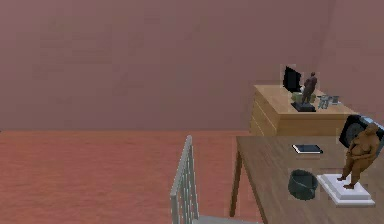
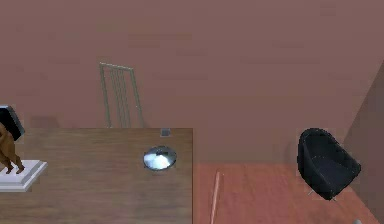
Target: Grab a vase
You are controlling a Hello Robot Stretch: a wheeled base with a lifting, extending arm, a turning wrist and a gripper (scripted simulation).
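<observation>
I see a brown statue (image 1: 360, 152) on a white base (image 1: 345, 190) on the wooden counter (image 1: 275, 160), a pale slatted chair (image 1: 184, 185) beside it, and a black armchair (image 2: 327, 163) standing apart.

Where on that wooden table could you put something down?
A wide bare stretch of the table lies between the statue and the shiny round dish. In the forward view it is crowded around the statue, with a dark pot and a flat dark slab.
</observation>
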